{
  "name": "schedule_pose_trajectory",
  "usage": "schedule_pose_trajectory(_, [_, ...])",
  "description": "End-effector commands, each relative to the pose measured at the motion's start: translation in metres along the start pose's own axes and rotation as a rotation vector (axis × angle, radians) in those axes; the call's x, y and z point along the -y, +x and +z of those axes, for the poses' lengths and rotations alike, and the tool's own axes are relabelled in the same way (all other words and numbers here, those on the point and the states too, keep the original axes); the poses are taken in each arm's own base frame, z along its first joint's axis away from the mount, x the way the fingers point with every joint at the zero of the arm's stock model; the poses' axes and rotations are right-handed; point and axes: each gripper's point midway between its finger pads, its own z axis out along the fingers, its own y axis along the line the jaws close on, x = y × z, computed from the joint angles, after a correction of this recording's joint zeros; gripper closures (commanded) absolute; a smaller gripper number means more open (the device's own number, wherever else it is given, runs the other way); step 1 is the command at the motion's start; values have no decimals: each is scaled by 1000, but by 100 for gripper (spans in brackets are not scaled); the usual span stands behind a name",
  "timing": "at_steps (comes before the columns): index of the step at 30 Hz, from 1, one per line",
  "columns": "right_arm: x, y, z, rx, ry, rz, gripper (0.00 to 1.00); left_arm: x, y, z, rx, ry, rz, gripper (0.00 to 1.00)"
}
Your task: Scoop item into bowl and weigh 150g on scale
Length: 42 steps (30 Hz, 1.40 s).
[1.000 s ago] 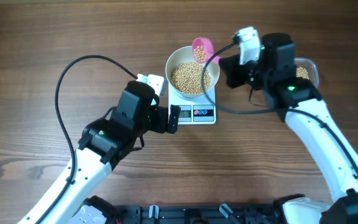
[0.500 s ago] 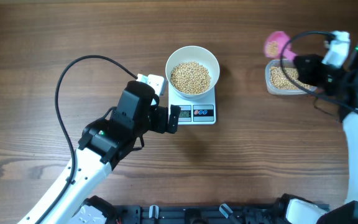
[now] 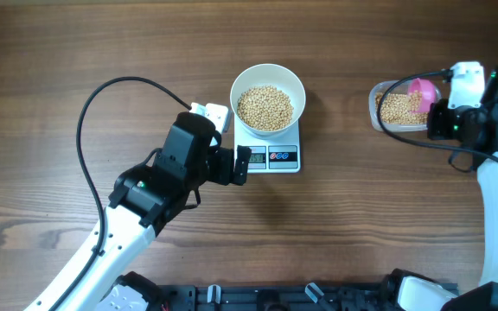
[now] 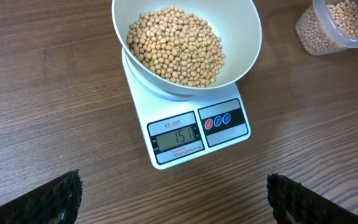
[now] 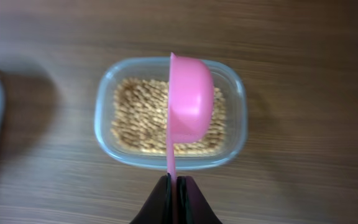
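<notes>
So the beans we care about are heaped in the white bowl, filling the bottom of it in a decent mound. The bowl sits right on top of the scale, and from the left wrist view we can read the display: it says 157. The three little buttons are just to the right of the display.

The left gripper hangs just in front of the scale's display edge with its jaws spread as wide as they go, nothing between them, both fingers well apart and off the scale.

Over on the right side of the table, well apart from the scale, there's a clear tub with more of the same beans in it. The right gripper is clamped tight on the thin handle of a pink scoop, and the scoop's cup is turned on its side over the tub's middle. We can't tell if the cup is touching the beans below it or just above them.

The left arm's black cable loops across the wood behind it.
</notes>
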Motion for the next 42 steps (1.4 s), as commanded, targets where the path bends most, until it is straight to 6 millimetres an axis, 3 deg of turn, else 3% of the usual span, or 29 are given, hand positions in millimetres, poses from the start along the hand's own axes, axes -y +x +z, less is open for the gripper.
schedule_pose_trajectory(1, [21, -6, -12, -37, 216, -163, 96, 5, -5, -1, 8, 14, 5, 0])
schedule_pose_trajectory(5, [24, -12, -16, -54, 327, -214, 96, 5, -5, -1, 8, 14, 5, 0])
schedule_pose_trajectory(13, [10, -23, -15, -22, 328, -251, 96, 5, -5, -1, 8, 15, 5, 0])
schedule_pose_trajectory(18, [3, -30, -13, 33, 291, -141, 96, 5, -5, -1, 8, 15, 5, 0])
schedule_pose_trajectory(24, [-60, -55, -10, 174, -88, 4, 96, 5, -5, -1, 8, 15, 5, 0])
schedule_pose_trajectory(28, [-115, -88, -33, 319, -444, 59, 96, 5, -5, -1, 8, 14, 5, 0])
schedule_pose_trajectory(30, [-132, -101, -48, 375, -571, 65, 96, 5, -5, -1, 8, 15, 5, 0])
schedule_pose_trajectory(35, [-153, -110, -58, 394, -649, 87, 96, 5, -5, -1, 8, 15, 5, 0])
schedule_pose_trajectory(38, [-187, -112, -64, 405, -707, 16, 96, 5, -5, -1, 8, 15, 5, 0])
schedule_pose_trajectory(42, [-213, -105, -50, 367, -654, -36, 96, 5, -5, -1, 8, 15, 5, 0])
